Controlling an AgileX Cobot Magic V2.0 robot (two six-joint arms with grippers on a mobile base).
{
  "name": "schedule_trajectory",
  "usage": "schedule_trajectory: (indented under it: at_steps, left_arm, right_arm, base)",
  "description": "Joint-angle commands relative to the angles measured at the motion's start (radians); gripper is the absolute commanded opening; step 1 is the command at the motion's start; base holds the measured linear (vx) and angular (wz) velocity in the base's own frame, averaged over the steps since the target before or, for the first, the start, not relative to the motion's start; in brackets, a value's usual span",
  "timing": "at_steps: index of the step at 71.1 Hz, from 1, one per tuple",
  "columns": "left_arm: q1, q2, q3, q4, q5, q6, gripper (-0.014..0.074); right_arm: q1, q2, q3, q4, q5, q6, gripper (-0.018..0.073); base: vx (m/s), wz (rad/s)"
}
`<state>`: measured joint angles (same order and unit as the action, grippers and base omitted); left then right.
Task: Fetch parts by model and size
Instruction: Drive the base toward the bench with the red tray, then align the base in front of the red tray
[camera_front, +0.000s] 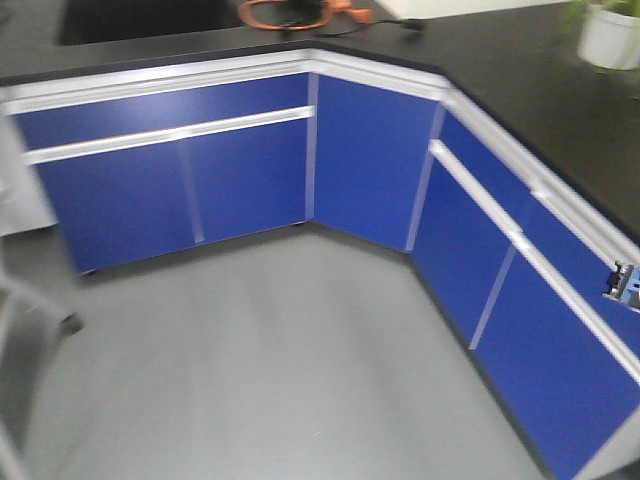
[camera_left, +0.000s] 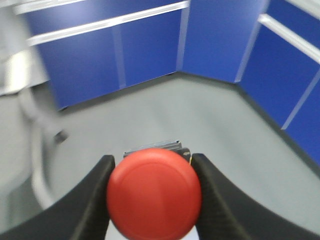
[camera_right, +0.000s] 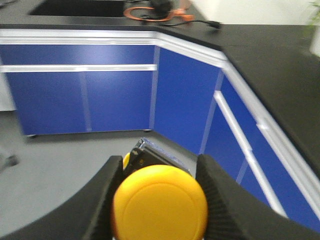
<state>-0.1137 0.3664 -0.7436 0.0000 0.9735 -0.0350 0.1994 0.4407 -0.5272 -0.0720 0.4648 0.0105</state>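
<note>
In the left wrist view my left gripper (camera_left: 153, 162) is shut on the red-capped push-button part (camera_left: 154, 195). Its round cap faces the camera and its black body sits between the black fingers (camera_left: 95, 200). In the right wrist view my right gripper (camera_right: 159, 161) is shut on the yellow-capped part (camera_right: 160, 205). That part's black body and bluish base (camera_right: 155, 152) jut out ahead of the fingers. Both grippers hang above grey floor. In the front view, a small bluish-white piece (camera_front: 621, 281) pokes in at the right edge; neither gripper shows clearly there.
Blue cabinets (camera_front: 240, 170) with silver rails wrap around a corner under a black countertop (camera_front: 540, 90). An orange cable (camera_front: 290, 12) lies on the counter at the back. A white plant pot (camera_front: 610, 35) stands at the far right. Grey floor (camera_front: 280, 340) lies in front, and a grey frame (camera_front: 30, 310) stands at the left.
</note>
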Motion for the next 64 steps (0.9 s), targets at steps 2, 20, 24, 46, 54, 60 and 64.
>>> schedule_trajectory:
  at_steps: [2,20,24,46,54,60,64]
  left_arm:
    - [-0.003,0.013,-0.027,-0.008,-0.078,-0.007,-0.0006]
    - [-0.003,0.013,-0.027,-0.008,-0.078,-0.007,-0.0006]
    - [-0.003,0.013,-0.027,-0.008,-0.078,-0.007,-0.0006]
    - [-0.003,0.013,-0.027,-0.008,-0.078,-0.007,-0.0006]
    - [-0.003,0.013,-0.027,-0.008,-0.078,-0.007,-0.0006]
    - [-0.003,0.013,-0.027,-0.008,-0.078,-0.007,-0.0006]
    - [-0.003,0.013,-0.027,-0.008,-0.078,-0.007,-0.0006]
  right_arm:
    - [-0.002,0.007,-0.029,-0.009,-0.08,-0.01,-0.001]
    - [-0.002,0.007,-0.029,-0.009,-0.08,-0.01,-0.001]
    - [-0.002,0.007,-0.029,-0.009,-0.08,-0.01,-0.001]
    - [-0.002,0.007,-0.029,-0.009,-0.08,-0.01,-0.001]
    - [-0.002,0.007,-0.029,-0.009,-0.08,-0.01,-0.001]
    - [-0.002,0.007,-0.029,-0.009,-0.08,-0.01,-0.001]
    - [-0.002,0.007,-0.029,-0.009,-0.08,-0.01,-0.001]
  base:
    - [0.37,-0.91]
    - [0.32,-0.95]
    - [0.27,-0.94]
    - [0.22,-0.82]
    - [0.18,-0.78]
    - [0.16,-0.82]
    - [0.14,-0.85]
